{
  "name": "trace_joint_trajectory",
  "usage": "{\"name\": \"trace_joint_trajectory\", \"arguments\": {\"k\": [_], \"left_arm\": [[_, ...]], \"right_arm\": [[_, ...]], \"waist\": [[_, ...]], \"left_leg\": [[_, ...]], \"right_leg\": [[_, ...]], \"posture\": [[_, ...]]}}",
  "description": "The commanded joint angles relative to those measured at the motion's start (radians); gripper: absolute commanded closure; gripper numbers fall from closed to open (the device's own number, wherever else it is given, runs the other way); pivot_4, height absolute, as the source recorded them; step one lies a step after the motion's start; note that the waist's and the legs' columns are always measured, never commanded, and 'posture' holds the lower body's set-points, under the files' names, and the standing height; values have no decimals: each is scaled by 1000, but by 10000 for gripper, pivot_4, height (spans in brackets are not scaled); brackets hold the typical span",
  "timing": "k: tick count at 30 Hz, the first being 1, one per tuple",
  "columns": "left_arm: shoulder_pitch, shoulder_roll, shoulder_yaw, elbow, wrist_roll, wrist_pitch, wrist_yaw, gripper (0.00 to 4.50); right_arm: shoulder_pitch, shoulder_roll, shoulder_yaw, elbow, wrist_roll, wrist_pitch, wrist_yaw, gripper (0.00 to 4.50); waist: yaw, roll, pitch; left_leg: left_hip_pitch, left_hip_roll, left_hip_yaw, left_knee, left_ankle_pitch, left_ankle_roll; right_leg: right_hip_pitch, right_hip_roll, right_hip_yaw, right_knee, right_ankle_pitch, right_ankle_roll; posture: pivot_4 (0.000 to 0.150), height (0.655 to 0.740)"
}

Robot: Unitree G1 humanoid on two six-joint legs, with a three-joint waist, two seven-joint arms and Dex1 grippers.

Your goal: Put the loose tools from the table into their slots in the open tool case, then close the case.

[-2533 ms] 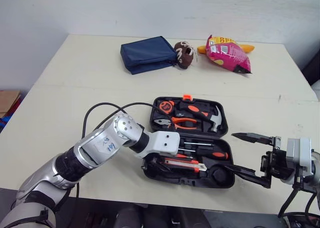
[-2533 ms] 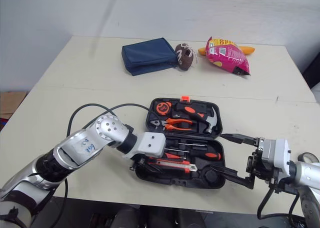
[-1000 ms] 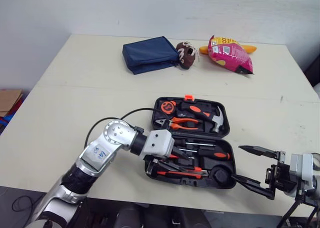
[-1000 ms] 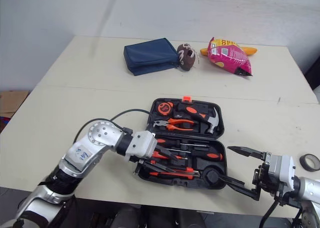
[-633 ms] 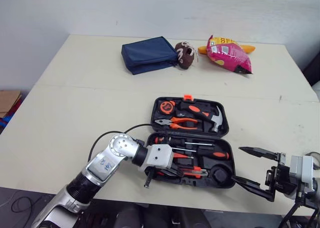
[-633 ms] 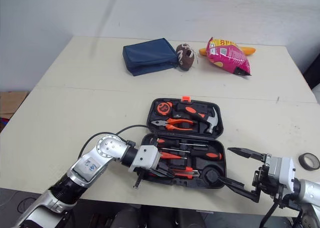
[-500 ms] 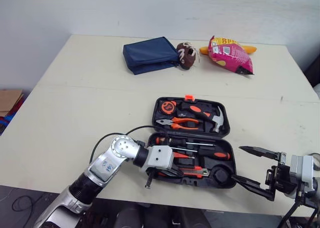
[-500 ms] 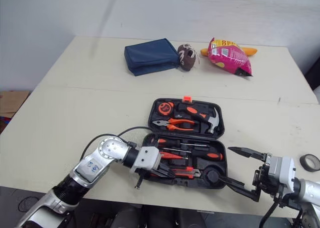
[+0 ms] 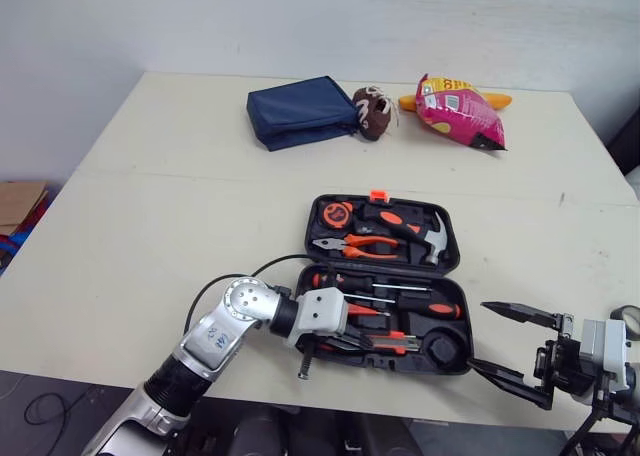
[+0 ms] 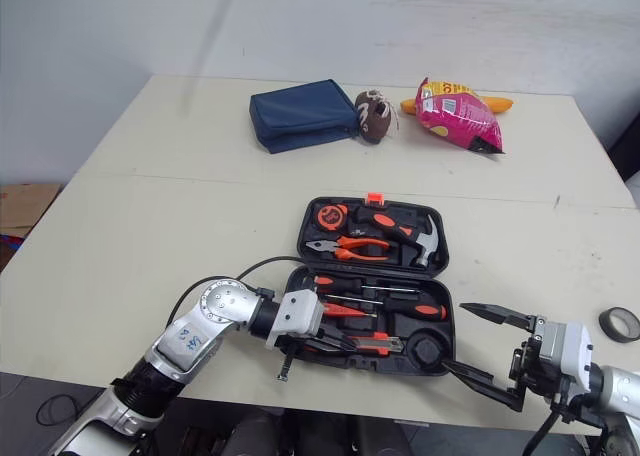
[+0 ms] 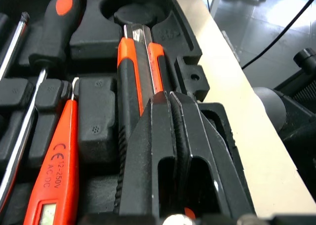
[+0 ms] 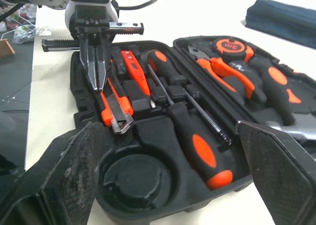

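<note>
The open tool case (image 9: 311, 226) lies near the front edge of the desk (image 9: 180, 196), its two halves side by side, the far half holding a tape measure (image 9: 336, 214), pliers (image 9: 362, 245) and a hammer (image 9: 422, 232). The near half holds screwdrivers (image 9: 405, 303), an orange voltage tester (image 11: 55, 169) and the orange-and-black utility knife (image 11: 135, 69), which lies lengthwise along the front wall, beside a round recess (image 9: 441, 346). The left gripper (image 11: 171, 93) reaches into this half from the case's left end; its fingers are clenched flat against each other with no gap and rest on top of the knife, grasping nothing. The right gripper (image 9: 514, 347) hovers just off the case's near right corner, over the desk edge, released with its fingers spread wide apart. At the far side of the desk sit a blue pouch (image 9: 298, 109), a small brown football toy (image 9: 371, 111) and a pink snack bag (image 9: 461, 109). A roll of black tape (image 10: 620, 323) lies near the right edge.
</note>
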Motion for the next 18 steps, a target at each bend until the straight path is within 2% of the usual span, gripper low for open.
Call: {"name": "trace_joint_trajectory", "arguments": {"k": [1, 8, 15, 18], "left_arm": [[-15, -38, 32, -44, -39, -31, 14, 44447], [-27, -33, 8, -4, 16, -36, 27, 44447], [-42, -5, -67, 65, 134, -6, 43, 44447], [-48, 12, -113, 64, 174, 31, 32, 44447]], "right_arm": [[12, -4, -36, -62, 36, 12, -11, 0], [1, -5, -28, -69, 32, 30, -27, 0], [-10, -2, -20, -58, 22, 29, -33, 0], [-14, 3, -19, -52, 21, 27, -33, 0]], "waist": [[0, 0, 0], [-2, 0, 0], [0, 0, 0], [0, 0, 0]], "left_leg": [[-1, 0, 0, 0, 0, 0], [-1, 0, 0, 1, 0, -1], [-1, 0, 0, 1, -1, -1], [0, 0, 0, 1, -4, 5]], "right_leg": [[0, 0, 0, 0, 0, 0], [-1, 1, 0, 0, 0, 0], [-1, 0, 0, 0, 0, 0], [0, 0, 0, 0, 0, 0]], "posture": [[1500, 7400], [1500, 7400], [1500, 7400], [1500, 7400]]}}
